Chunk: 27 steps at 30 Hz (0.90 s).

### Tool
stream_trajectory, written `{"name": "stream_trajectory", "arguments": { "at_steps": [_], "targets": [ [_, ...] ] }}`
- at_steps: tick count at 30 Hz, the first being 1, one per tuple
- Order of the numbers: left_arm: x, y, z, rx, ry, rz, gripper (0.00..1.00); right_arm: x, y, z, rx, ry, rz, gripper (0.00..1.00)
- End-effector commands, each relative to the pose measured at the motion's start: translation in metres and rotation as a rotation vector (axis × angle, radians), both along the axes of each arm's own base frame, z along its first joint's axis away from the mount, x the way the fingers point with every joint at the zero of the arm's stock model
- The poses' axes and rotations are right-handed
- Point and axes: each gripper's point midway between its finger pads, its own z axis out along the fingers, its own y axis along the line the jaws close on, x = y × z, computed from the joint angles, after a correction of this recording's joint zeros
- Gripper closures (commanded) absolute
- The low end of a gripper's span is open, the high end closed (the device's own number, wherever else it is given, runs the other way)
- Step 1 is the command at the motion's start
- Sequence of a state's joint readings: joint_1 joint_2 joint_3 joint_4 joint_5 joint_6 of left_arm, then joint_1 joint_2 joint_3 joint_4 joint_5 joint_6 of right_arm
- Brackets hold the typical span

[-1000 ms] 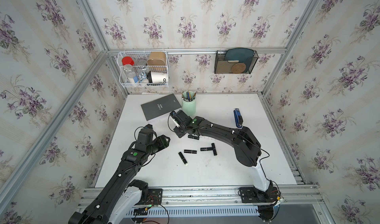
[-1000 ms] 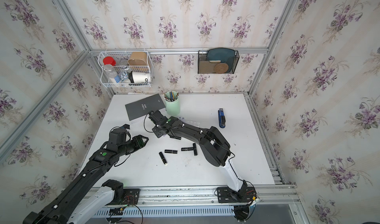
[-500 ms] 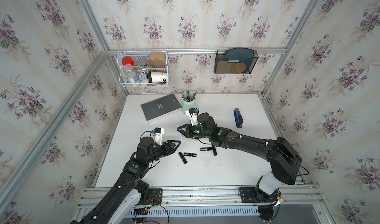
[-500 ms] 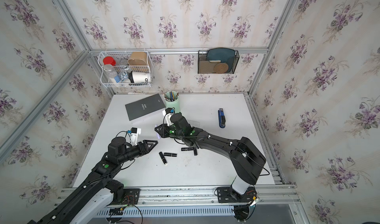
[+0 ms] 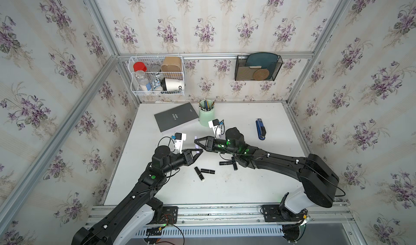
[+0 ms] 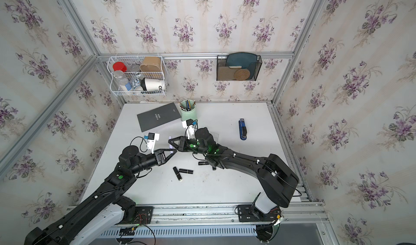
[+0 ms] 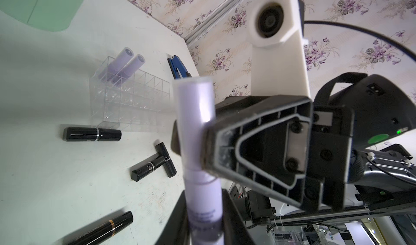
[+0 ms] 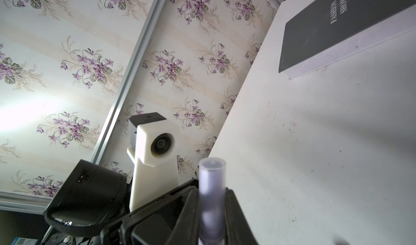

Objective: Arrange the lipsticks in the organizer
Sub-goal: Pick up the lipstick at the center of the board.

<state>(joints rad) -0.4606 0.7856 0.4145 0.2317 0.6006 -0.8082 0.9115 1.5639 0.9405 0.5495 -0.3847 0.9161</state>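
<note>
A lilac lipstick is held above the table, gripped at once by the closed left fingers and the closed right fingers; a handover is judged in hand. One grip must next be released and the tube carried to the organizer, toward 3 o'clock of it.

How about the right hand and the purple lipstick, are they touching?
Touching. In the left wrist view the right hand clamps the purple lipstick from both sides, with no gap.

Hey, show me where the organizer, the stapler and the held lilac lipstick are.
organizer (image 7: 135, 111): left wrist view, on its clear side wall.
stapler (image 5: 260, 129): in a top view, middle of its blue body.
lilac lipstick (image 7: 194, 111): left wrist view, on the barrel near its free end.
</note>
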Motion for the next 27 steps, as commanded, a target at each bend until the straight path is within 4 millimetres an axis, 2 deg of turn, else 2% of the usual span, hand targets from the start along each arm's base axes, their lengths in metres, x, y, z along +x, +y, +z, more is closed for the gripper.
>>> {"name": "stream_trajectory", "arguments": {
  "at_steps": [1, 3, 5, 7, 9, 11, 14, 18, 22, 24, 27],
  "targets": [
    [0.007, 0.002, 0.008, 0.050, -0.091, 0.015, 0.91, -0.006, 0.000, 0.019, 0.061, -0.012, 0.043, 0.83],
    [0.006, 0.002, 0.008, 0.102, -0.128, -0.006, 1.00, -0.003, -0.004, 0.019, 0.052, 0.011, 0.054, 0.67],
    [0.005, 0.001, 0.009, 0.157, -0.181, -0.034, 1.00, 0.009, -0.021, 0.019, 0.045, 0.048, 0.053, 0.53],
    [0.001, -0.003, 0.012, 0.171, -0.230, -0.083, 1.00, 0.014, -0.042, 0.026, 0.035, 0.058, 0.111, 0.46],
    [-0.001, -0.009, 0.019, 0.137, -0.265, -0.115, 1.00, 0.004, -0.054, 0.031, -0.003, 0.049, 0.221, 0.44],
    [-0.002, -0.018, 0.026, 0.093, -0.291, -0.162, 1.00, -0.003, -0.067, 0.029, -0.118, -0.008, 0.238, 0.43],
    [-0.004, -0.034, 0.026, 0.089, -0.298, -0.237, 1.00, -0.008, -0.077, 0.027, -0.220, -0.060, 0.238, 0.45],
    [-0.007, -0.051, 0.022, 0.112, -0.293, -0.313, 1.00, -0.010, -0.081, 0.022, -0.266, -0.068, 0.230, 0.50],
    [-0.010, -0.058, 0.023, 0.117, -0.306, -0.333, 1.00, -0.006, -0.083, 0.014, -0.307, -0.075, 0.208, 0.57],
    [-0.012, -0.060, 0.023, 0.117, -0.308, -0.344, 1.00, -0.005, -0.081, 0.016, -0.293, -0.078, 0.205, 0.60],
    [-0.013, -0.062, 0.020, 0.127, -0.301, -0.355, 1.00, -0.001, -0.076, 0.021, -0.256, -0.065, 0.197, 0.69]
  ]
}}
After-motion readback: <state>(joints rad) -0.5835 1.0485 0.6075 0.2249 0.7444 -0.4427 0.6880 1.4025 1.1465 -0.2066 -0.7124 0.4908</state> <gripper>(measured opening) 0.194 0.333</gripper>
